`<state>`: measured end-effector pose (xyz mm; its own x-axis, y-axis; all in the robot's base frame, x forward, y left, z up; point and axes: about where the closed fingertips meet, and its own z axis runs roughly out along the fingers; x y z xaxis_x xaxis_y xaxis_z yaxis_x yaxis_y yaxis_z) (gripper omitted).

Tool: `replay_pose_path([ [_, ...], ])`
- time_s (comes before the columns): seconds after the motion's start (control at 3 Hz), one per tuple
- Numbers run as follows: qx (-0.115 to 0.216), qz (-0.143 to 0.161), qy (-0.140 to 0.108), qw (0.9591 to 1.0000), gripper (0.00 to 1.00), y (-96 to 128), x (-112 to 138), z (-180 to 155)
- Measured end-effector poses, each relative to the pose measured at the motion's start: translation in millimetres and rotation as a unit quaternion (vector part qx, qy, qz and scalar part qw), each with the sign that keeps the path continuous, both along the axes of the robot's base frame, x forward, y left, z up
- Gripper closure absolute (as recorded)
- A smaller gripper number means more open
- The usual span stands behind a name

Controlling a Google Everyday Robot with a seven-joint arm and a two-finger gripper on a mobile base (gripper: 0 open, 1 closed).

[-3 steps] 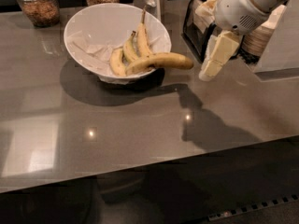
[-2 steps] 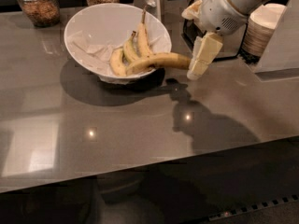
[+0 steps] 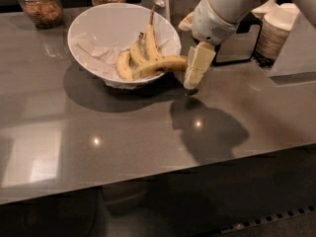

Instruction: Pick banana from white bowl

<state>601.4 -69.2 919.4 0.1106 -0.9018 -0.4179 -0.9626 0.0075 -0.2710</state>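
The white bowl (image 3: 98,26) stands at the back left of the grey counter, lined with crumpled white paper. Several yellow bananas lie in it. The banana (image 3: 159,64), the longest and thickest, lies across the bowl's right rim with its end sticking out to the right. My gripper (image 3: 195,70) hangs from the white arm at the upper right, pointing down, right at the banana's protruding end and just outside the bowl's rim. Its cream fingers (image 3: 200,63) cover the banana's tip.
Two glass jars (image 3: 40,4) of dry food stand at the back left behind the bowl. A stack of small white plates (image 3: 276,31) and a dark holder (image 3: 237,43) stand at the back right. The counter's front edge runs along the bottom.
My gripper has moved left along the counter, from well right of the bowl to the banana's protruding end. The bowl and bananas have not moved.
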Motion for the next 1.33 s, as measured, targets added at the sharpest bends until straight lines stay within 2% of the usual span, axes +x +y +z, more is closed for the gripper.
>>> replay_pose_path([
  [0.67, -0.032, -0.011, 0.015, 0.9993, 0.0, 5.6, 12.7, -22.9],
  [1.0, -0.037, -0.014, 0.019, 0.999, 0.19, 7.0, 15.8, -27.6],
  [1.33, -0.037, -0.014, 0.019, 0.999, 0.42, 7.1, 15.8, -27.6],
])
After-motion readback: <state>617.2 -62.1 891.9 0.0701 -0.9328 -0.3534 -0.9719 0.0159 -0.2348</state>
